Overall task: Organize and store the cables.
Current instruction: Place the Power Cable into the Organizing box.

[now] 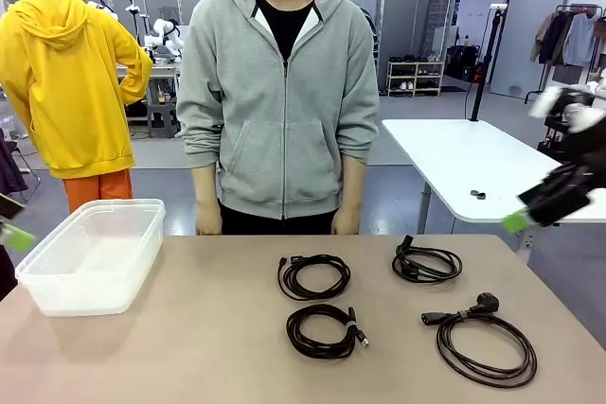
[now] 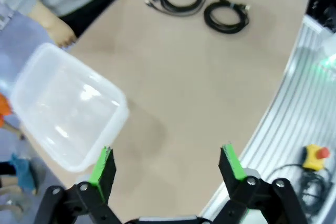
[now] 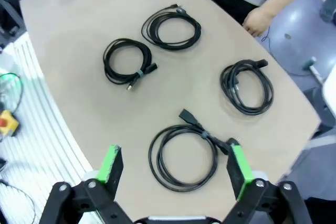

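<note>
**4 black cables, each a flat round coil, lie on the right half of the desk in a 2-by-2 group.** They are the far-left cable, near-left cable, far-right cable and near-right cable, which is the largest. None is stored yet. The coils have no marked long axis. The near-right coil has its plug ends at its far side. The right hand looks down on this coil, fingers spread wide and holding nothing, so the right arm is judged the nearer to all 4. The left hand, equally wide and empty, hangs over the near left of the desk beside the clear plastic container. The container stands at the left, well apart from the cables. A person in a grey hoodie stands at the far side.
</note>
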Controlling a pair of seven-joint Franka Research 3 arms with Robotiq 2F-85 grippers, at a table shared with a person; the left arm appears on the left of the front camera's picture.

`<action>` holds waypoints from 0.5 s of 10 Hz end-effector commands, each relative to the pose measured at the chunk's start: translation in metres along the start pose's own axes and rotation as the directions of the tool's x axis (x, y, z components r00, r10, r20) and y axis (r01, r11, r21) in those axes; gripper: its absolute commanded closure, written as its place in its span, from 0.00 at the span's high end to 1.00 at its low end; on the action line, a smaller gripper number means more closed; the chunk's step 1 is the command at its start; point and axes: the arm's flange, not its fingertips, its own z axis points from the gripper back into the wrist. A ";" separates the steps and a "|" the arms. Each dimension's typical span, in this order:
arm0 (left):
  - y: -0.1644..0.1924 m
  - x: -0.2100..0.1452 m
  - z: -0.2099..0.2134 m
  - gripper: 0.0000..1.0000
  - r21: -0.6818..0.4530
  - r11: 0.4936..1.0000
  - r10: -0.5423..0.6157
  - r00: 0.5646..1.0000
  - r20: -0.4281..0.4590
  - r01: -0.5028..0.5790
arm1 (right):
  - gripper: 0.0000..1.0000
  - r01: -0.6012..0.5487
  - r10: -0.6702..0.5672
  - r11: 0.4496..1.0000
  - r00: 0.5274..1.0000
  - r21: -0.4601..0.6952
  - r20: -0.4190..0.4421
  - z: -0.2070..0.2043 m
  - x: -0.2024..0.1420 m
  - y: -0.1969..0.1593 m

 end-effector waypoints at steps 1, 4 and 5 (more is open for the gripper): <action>0.001 -0.053 -0.002 1.00 0.024 1.000 0.018 0.998 0.061 -0.020 | 1.00 -0.040 0.038 0.999 0.992 0.013 0.121 0.027 -0.050 0.001; 0.010 -0.100 0.018 1.00 0.062 0.980 0.175 0.971 0.161 -0.187 | 1.00 0.007 -0.006 1.000 0.989 -0.003 0.147 0.071 -0.109 0.009; 0.014 -0.099 0.016 1.00 0.047 0.976 0.200 0.956 0.215 -0.215 | 1.00 0.012 -0.009 1.000 0.982 -0.013 0.189 0.073 -0.114 0.009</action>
